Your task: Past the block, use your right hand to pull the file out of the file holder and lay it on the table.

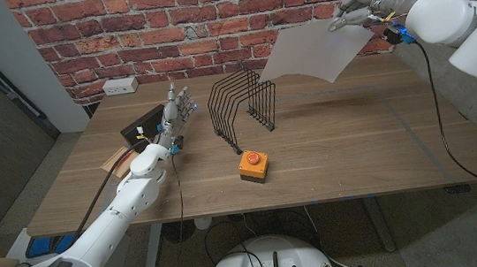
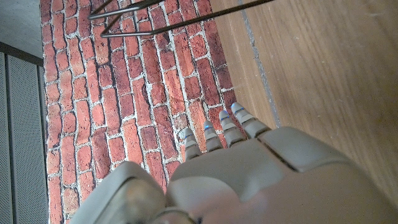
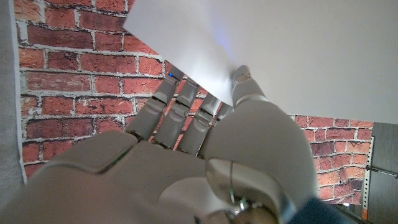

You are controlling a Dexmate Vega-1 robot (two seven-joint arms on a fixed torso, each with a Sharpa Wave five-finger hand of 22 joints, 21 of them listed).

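My right hand (image 1: 355, 12) is raised at the back right, well above the table, pinching a corner of the white file (image 1: 317, 50). The sheet hangs in the air, slanting down toward the left, clear of the black wire file holder (image 1: 240, 103). In the right wrist view the file (image 3: 292, 56) lies over the fingers (image 3: 180, 106) with the thumb on it. The holder stands empty near the table's middle. In front of it sits the orange block (image 1: 253, 165) with a red button on top. My left hand (image 1: 176, 112) stands left of the holder, fingers straight and apart, holding nothing.
The wooden table (image 1: 355, 148) runs up to a brick wall (image 1: 209, 21). A black box (image 1: 143, 128) with cables lies just left of my left hand. A white power strip (image 1: 120, 85) sits at the back left corner. Bare tabletop lies under the hanging file and to the right.
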